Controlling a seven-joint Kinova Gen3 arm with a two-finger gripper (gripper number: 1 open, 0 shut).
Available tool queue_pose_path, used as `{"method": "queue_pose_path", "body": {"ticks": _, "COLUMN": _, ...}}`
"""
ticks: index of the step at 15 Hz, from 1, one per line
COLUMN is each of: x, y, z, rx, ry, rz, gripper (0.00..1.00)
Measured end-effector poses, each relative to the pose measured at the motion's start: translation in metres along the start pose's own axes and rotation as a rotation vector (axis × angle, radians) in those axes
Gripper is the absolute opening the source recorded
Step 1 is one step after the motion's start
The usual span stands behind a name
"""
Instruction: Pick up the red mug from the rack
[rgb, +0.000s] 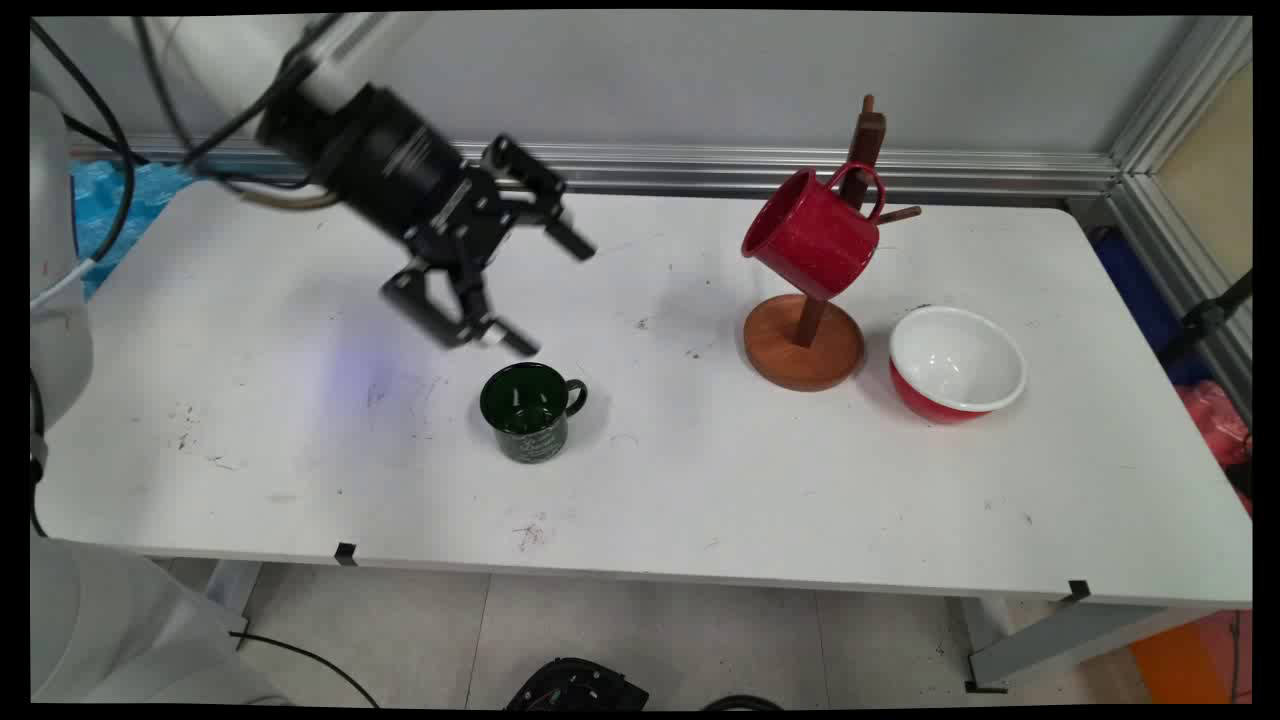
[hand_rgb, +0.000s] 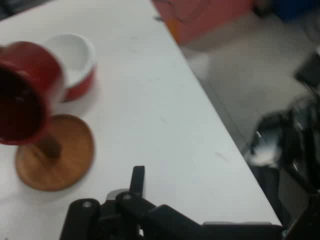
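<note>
The main view took in the whole white counter (rgb: 300, 480) and a dark green mug (rgb: 530, 410) that the hand view missed; the hand view showed the red mug, the stand's base, the bowl, the counter's edge and floor beyond. The end effector (rgb: 555, 295) hung empty above the counter, fingers spread wide apart, at about 12 o'clock of the green mug. That mug stood upright, handle toward 3 o'clock. A wooden mug stand (rgb: 805, 340) carried a tilted red mug (rgb: 812, 245), mouth toward 9 o'clock, with a red bowl (rgb: 958, 362) just beside the stand's base at 3 o'clock.

Arm reaches in from upper left, gripper (rgb: 550, 290) tilted down-right, fingers spread wide apart (holding nothing).
</note>
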Motion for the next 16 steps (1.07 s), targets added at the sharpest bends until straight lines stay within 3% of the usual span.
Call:
{"method": "queue_pose_path", "body": {"ticks": 5, "x": 0.008, "y": -0.034, "z": 0.007, "rx": 0.097, "ry": 0.089, "rz": -0.182, "gripper": 1.0}}
{"method": "queue_pose_path", "body": {"ticks": 9, "x": 0.014, "y": -0.059, "z": 0.019, "rx": 0.154, "ry": 0.137, "rz": -0.275, "gripper": 1.0}}
{"method": "queue_pose_path", "body": {"ticks": 16, "x": 0.025, "y": -0.097, "z": 0.048, "rx": 0.207, "ry": 0.186, "rz": -0.356, "gripper": 1.0}}
